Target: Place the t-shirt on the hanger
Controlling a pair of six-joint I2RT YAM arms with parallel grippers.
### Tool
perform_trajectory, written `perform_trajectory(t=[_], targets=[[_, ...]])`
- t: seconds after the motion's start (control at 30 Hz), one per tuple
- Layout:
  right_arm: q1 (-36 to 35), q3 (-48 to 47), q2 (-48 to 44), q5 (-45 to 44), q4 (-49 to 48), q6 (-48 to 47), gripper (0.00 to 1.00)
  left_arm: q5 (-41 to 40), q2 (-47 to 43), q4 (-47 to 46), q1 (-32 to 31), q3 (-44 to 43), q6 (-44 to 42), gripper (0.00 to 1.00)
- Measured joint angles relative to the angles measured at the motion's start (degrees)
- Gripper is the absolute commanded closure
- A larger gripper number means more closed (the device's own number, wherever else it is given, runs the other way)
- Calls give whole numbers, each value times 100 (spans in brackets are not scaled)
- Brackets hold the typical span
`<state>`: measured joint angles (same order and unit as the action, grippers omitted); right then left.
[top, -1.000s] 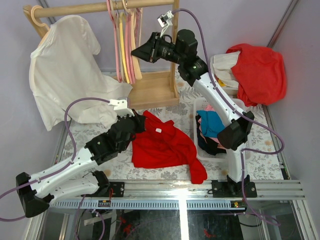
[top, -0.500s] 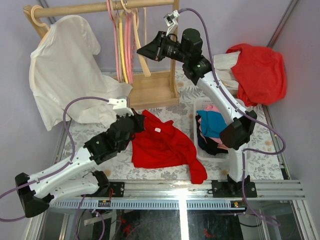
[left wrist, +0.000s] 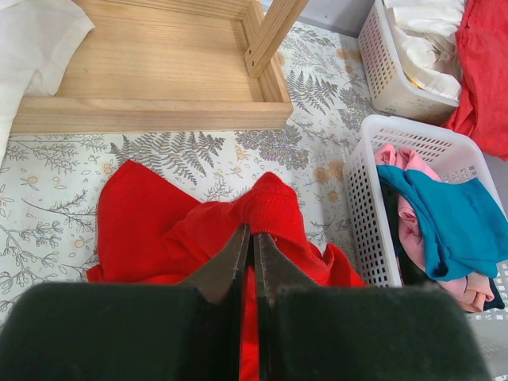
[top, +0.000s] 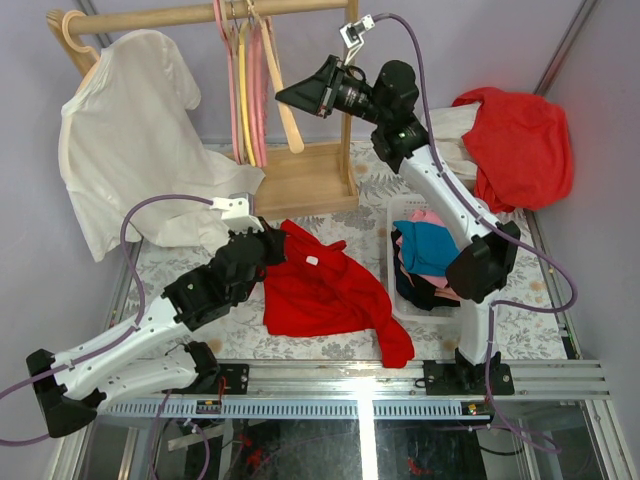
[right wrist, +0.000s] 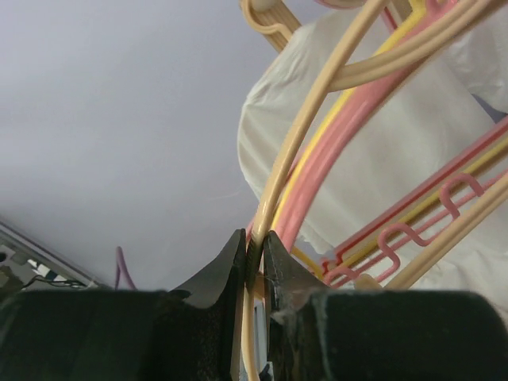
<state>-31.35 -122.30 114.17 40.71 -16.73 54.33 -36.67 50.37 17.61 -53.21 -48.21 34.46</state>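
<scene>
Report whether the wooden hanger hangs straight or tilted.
Tilted. The hanger slants away from the pink hangers beside it, pinched partway down by the right gripper, its top up at the rail.

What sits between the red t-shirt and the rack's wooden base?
Nothing: only a bare strip of fern-patterned table cover separates the t-shirt from the wooden base, clearest in the left wrist view.

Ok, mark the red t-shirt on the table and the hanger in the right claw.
red t-shirt (top: 325,295): top view, middle of the cloth.
hanger (top: 283,100): top view, its sloping wooden arm.
</scene>
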Motion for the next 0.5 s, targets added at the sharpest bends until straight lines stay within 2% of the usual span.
perform_trajectory(t=[0.27, 0.5], targets=[[197, 319, 11, 203, -1357, 1110, 100, -2, -11, 11, -2, -11, 0, 100], [310, 841, -50, 155, -1803, 1390, 100, -2, -50, 42, -2, -63, -2, 100]])
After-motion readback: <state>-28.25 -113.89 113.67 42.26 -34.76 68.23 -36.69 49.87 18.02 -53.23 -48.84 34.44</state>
